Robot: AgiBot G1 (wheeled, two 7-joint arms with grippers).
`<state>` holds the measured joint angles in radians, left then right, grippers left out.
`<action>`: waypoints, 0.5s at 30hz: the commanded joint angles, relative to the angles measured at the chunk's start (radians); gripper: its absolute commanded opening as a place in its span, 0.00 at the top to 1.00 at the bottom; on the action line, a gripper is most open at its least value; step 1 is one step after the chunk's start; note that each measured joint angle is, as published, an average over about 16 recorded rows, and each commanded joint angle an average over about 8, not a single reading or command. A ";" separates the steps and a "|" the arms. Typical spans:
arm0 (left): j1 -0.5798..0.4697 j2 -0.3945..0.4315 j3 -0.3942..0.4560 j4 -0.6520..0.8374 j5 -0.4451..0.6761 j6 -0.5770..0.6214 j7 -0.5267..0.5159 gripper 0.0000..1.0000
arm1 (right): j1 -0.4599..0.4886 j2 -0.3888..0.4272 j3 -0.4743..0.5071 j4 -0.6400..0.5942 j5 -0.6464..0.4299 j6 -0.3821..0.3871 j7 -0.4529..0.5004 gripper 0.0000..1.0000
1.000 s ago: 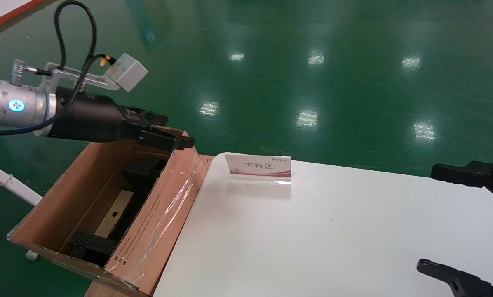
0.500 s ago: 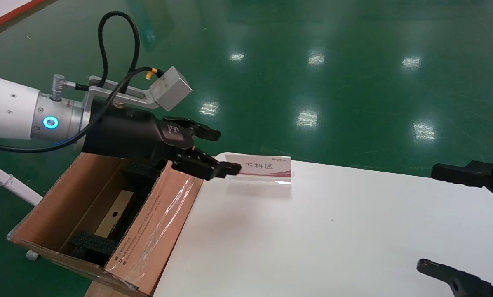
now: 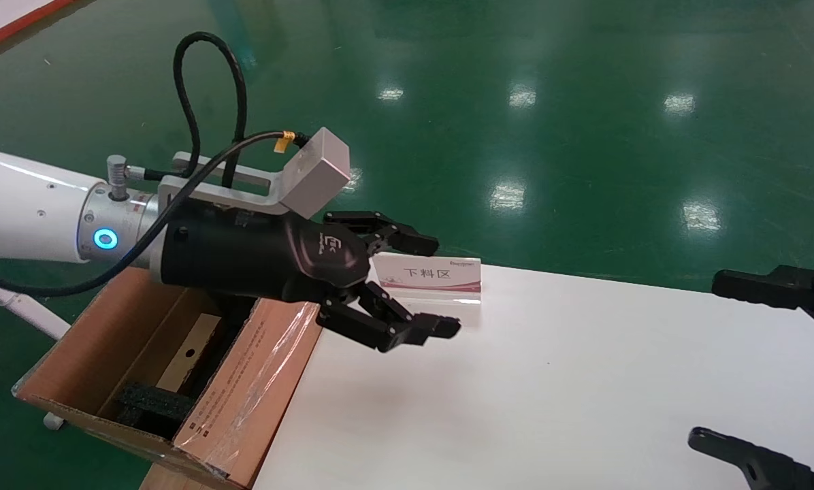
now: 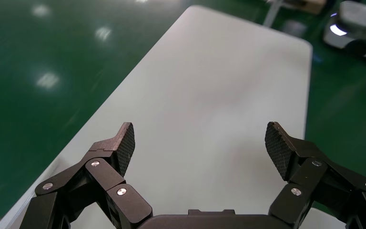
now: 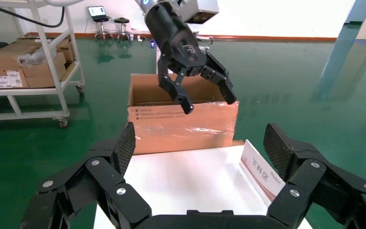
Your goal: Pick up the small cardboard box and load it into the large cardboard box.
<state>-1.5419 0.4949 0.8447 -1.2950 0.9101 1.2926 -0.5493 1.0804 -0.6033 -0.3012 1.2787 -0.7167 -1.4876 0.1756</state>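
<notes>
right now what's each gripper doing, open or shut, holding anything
Left gripper: open, empty, over the white table beside the large cardboard box.
Right gripper: open, empty, parked at the table's right edge.

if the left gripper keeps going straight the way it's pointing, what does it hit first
Probably the table top: the open left gripper points out and down at the bare white table, past the sign. Its line looks free until there, though depth is unclear.
</notes>
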 commanded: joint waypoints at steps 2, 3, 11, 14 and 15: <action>0.060 0.015 -0.073 0.001 -0.023 0.026 0.047 0.00 | 0.000 0.000 0.000 0.000 0.000 0.000 0.000 0.00; 0.081 0.020 -0.098 0.002 -0.031 0.035 0.063 0.00 | 0.000 0.000 0.000 0.000 0.000 0.000 0.000 0.00; 0.244 0.061 -0.295 0.006 -0.094 0.106 0.189 0.00 | 0.000 0.000 -0.001 0.000 0.000 0.000 0.000 0.00; 0.305 0.076 -0.369 0.007 -0.117 0.133 0.236 0.00 | 0.000 0.000 -0.001 0.000 0.000 0.000 0.000 0.00; 0.326 0.081 -0.394 0.008 -0.125 0.142 0.252 0.00 | 0.000 0.000 -0.001 0.000 0.001 0.000 0.000 0.00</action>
<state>-1.2165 0.5759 0.4513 -1.2875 0.7851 1.4340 -0.2975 1.0805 -0.6030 -0.3019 1.2787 -0.7161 -1.4873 0.1753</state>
